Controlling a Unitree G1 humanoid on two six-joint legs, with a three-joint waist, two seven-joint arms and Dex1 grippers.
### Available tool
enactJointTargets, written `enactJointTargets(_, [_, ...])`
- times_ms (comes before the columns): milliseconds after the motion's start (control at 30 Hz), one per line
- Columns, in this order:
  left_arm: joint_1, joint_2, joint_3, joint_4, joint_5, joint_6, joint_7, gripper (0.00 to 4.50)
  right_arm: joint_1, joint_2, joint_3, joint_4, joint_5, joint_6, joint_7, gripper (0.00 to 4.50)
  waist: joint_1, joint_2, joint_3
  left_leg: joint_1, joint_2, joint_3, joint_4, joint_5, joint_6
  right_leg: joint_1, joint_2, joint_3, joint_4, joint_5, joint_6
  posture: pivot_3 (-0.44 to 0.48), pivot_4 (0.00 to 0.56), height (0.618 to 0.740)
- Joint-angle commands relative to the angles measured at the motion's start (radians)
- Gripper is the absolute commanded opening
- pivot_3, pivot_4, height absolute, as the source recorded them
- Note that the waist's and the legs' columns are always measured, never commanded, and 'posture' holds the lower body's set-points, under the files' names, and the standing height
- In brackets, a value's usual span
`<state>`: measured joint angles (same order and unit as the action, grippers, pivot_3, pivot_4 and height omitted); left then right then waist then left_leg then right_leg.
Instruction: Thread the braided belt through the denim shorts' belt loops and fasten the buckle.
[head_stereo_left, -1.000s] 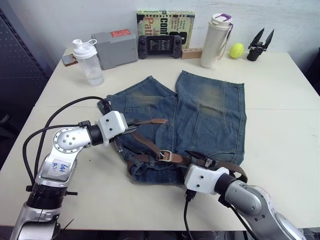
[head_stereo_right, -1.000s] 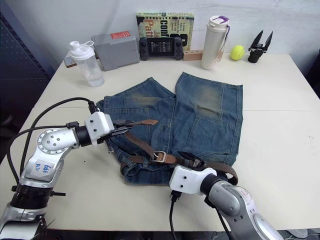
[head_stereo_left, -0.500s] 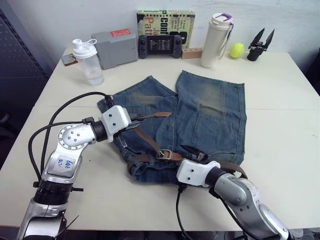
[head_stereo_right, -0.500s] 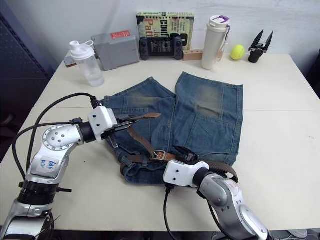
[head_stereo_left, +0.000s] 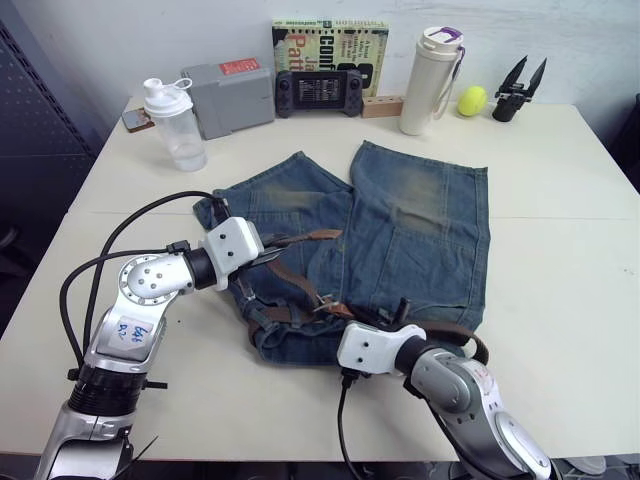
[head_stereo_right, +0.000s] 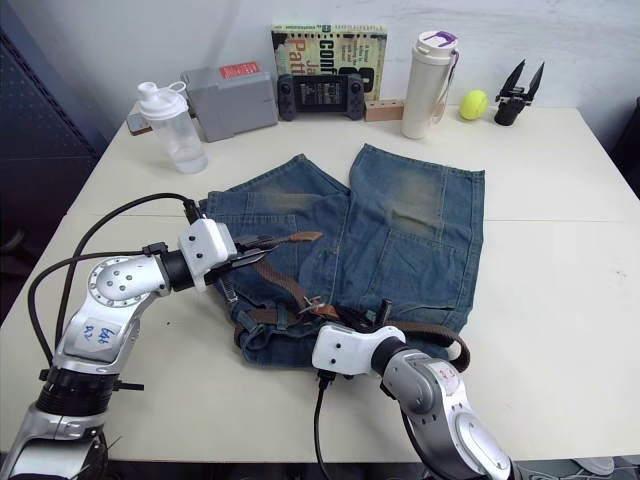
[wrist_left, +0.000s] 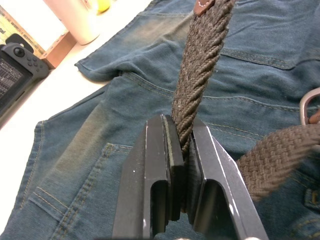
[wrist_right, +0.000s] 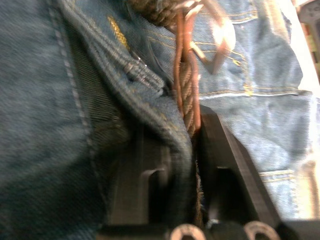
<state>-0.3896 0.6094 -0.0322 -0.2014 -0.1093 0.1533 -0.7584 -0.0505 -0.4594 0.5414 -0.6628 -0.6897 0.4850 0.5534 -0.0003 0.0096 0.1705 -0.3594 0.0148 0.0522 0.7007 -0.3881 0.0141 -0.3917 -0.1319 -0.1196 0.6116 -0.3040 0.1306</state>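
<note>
On the counter (head_stereo_left: 560, 200), the left hand (wrist_left: 184, 150) clamps the dark brown braided belt (wrist_left: 200, 65) near its tip over the faded blue denim shorts (head_stereo_left: 420, 220), while the right hand (wrist_right: 192, 150) pinches belt and waistband beside the silver metal buckle (wrist_right: 212, 27), apparently steadying it for fastening.

A pale table (head_stereo_left: 560, 180) stands against a light wall (head_stereo_left: 600, 40).

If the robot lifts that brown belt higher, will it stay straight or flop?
Probably flop. The braided belt already sags and curves between the left gripper and the denim shorts. Its woven surface looks rough, so it likely won't slip from the shut fingers.
</note>
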Motion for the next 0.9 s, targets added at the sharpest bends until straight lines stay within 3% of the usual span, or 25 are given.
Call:
enactJointTargets(33, [0.009, 0.022, 0.017, -0.024, 0.006, -0.004, 0.002, 0.00, 0.009, 0.016, -0.027, -0.041, -0.021, -0.016, -0.002, 0.07, 0.000, 0.000, 0.000, 0.000, 0.000, 0.000, 0.000, 0.000, 0.000, 0.000, 0.000, 0.000, 0.000, 0.000, 0.000, 0.000, 0.150, 0.731])
enactJointTargets(400, [0.081, 0.146, -0.061, 0.003, 0.059, -0.028, -0.128, 0.00, -0.090, -0.044, -0.093, 0.002, -0.024, -0.092, 0.060, 0.07, 0.001, 0.000, 0.000, 0.000, 0.000, 0.001, 0.000, 0.000, 0.000, 0.000, 0.000, 0.000, 0.000, 0.000, 0.000, 0.000, 0.150, 0.731])
enactJointTargets(900, [0.017, 0.141, -0.107, 0.050, 0.092, -0.059, -0.151, 0.00, -0.133, -0.031, -0.086, 0.023, -0.038, -0.186, 0.087, 0.07, -0.001, 0.000, 0.000, 0.000, 0.000, 0.009, 0.000, 0.000, 0.000, -0.001, 0.000, 0.000, 0.000, 0.000, 0.000, 0.000, 0.150, 0.731])
